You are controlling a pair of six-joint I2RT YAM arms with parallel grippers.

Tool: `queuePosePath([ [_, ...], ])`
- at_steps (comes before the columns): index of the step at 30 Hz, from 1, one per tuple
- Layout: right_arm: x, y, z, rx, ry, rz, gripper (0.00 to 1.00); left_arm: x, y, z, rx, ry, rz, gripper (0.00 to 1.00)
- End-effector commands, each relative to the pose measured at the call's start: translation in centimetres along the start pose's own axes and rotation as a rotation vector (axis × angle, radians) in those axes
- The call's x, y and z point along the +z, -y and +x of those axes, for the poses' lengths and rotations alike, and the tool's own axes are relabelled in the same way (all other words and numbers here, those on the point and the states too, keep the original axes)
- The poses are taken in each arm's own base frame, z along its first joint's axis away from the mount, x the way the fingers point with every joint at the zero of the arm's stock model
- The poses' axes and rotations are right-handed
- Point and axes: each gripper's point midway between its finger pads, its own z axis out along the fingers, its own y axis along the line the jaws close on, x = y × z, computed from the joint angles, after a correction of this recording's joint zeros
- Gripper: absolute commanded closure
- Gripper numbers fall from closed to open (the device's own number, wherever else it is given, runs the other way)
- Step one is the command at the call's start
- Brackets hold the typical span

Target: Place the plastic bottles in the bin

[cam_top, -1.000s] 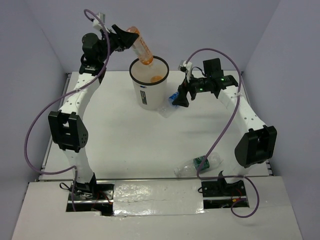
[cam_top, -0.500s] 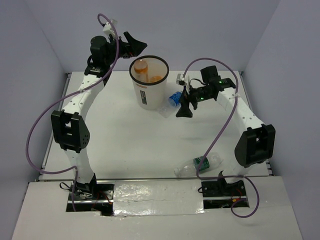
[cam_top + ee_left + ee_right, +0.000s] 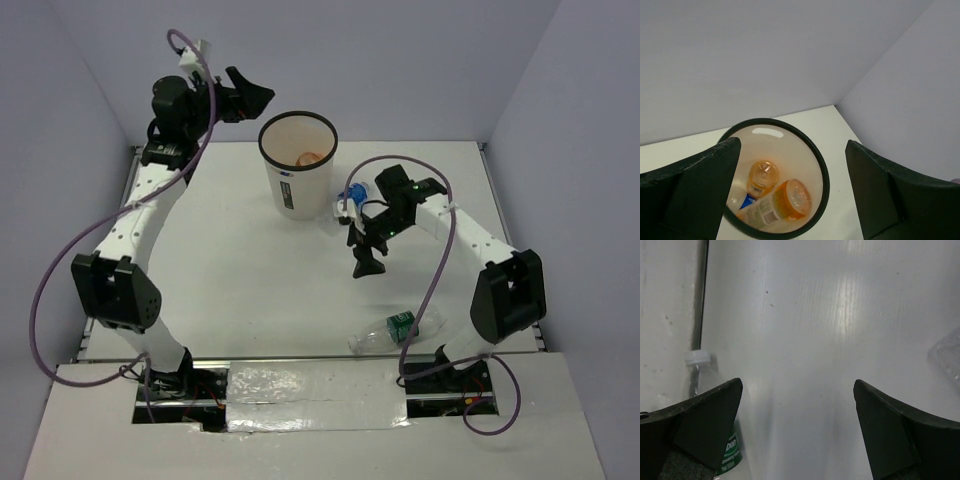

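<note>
**Top external view.** A tall white cylindrical plastic bin (image 3: pixel 297 195) with a thin black rim is seen at 12 o'clock on the white table (image 3: pixel 230 260). Its small dark label (image 3: pixel 287 183) carries pale print too small to be read. Something orange is glimpsed inside. The left gripper (image 3: pixel 255 97) is raised at the bin's 10 o'clock. A clear plastic bottle with a blue label (image 3: pixel 346 203) lies just beside the bin at its 4 o'clock. The right gripper (image 3: pixel 366 262) hangs above the table at 5 o'clock from that bottle. A clear plastic bottle with a green label (image 3: pixel 401 327) lies on its side at the table's 5 o'clock, near the front edge.

**Left wrist view.** The left gripper (image 3: pixel 792 145) is spread wide with nothing between its fingers (image 3: pixel 695 190), and the bin (image 3: pixel 821 165) is seen from above. Inside lie a stubby orange plastic bottle (image 3: pixel 763 176), a longer orange plastic bottle (image 3: pixel 782 200) whose whitish label print cannot be read, and a patch of blue label (image 3: pixel 746 202).

**Right wrist view.** The right gripper (image 3: pixel 797 384) is likewise released and empty over the table (image 3: pixel 805 315). The green-labelled bottle (image 3: pixel 710 385), white-capped, lies at 9 o'clock; its white lettering is partly hidden. Crinkled clear plastic (image 3: pixel 947 357) shows at 3 o'clock.
</note>
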Motion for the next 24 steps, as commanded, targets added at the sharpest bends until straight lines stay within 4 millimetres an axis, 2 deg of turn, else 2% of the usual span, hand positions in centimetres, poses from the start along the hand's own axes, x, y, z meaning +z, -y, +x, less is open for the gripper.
queuePosePath([
  [1, -0.9, 2.2, -0.2, -0.220, -0.026, 0.136, 0.00, -4.0, 0.2, -4.3, 0.062, 0.111, -0.045, 0.01],
  [2, -0.5, 2.5, 1.0, -0.306, -0.055, 0.137, 0.00, -4.9, -0.6, -4.5, 0.056, 0.117, -0.070, 0.01],
  [3, -0.6, 4.5, 1.7, -0.366, -0.100, 0.195, 0.00, -5.5, -1.8, -3.1, 0.025, 0.090, -0.099, 0.00],
  [4, -0.6, 5.4, 2.3, -0.396, -0.129, 0.211, 0.00, -6.9, -1.4, -3.7, 0.024, 0.108, -0.105, 0.00],
  [5, -0.8, 6.8, 2.2, -0.446, -0.146, 0.232, 0.00, -7.8, -2.1, -3.8, 0.012, 0.117, -0.128, 0.00],
  [6, -1.0, 8.3, 3.0, -0.440, -0.149, 0.249, 0.00, -9.1, -2.4, -3.0, 0.002, 0.108, -0.146, 0.01],
  [8, -1.8, 11.2, 2.4, -0.489, -0.126, 0.312, 0.00, -10.7, -3.4, -2.3, -0.012, 0.108, -0.191, 0.01],
  [9, -2.2, 12.1, 2.4, -0.506, -0.128, 0.329, 0.00, -11.3, -4.5, -0.3, -0.035, 0.078, -0.234, 0.01],
  [10, -2.6, 13.0, 2.7, -0.528, -0.145, 0.350, 0.00, -12.3, -3.9, -0.3, -0.033, 0.089, -0.237, 0.00],
  [11, -2.6, 14.3, 2.6, -0.599, -0.162, 0.363, 0.00, -13.3, -5.1, -0.1, -0.046, 0.098, -0.274, 0.00],
  [13, -2.9, 15.8, 2.7, -0.672, -0.194, 0.385, 0.00, -14.6, -6.1, 2.5, -0.092, 0.059, -0.301, 0.01],
  [15, -2.3, 16.9, 3.2, -0.691, -0.208, 0.369, 0.00, -15.9, -7.0, 4.4, -0.144, 0.032, -0.332, 0.01],
  [16, -2.6, 17.7, 2.3, -0.729, -0.206, 0.375, 0.00, -16.3, -7.3, 5.5, -0.166, 0.012, -0.348, 0.01],
  [17, -1.9, 18.1, 2.8, -0.726, -0.206, 0.356, 0.00, -16.8, -8.0, 6.8, -0.196, -0.009, -0.368, 0.01],
  [20, -1.2, 19.8, 2.9, -0.788, -0.231, 0.368, 0.00, -18.3, -8.1, 8.2, -0.219, -0.019, -0.395, 0.01],
  [22, -1.1, 20.6, 2.9, -0.834, -0.246, 0.375, 0.00, -18.9, -8.3, 8.6, -0.221, -0.020, -0.414, 0.00],
  [24, -0.3, 21.0, 3.6, -0.828, -0.254, 0.341, 0.00, -19.5, -8.5, 8.9, -0.215, -0.020, -0.427, 0.01],
])
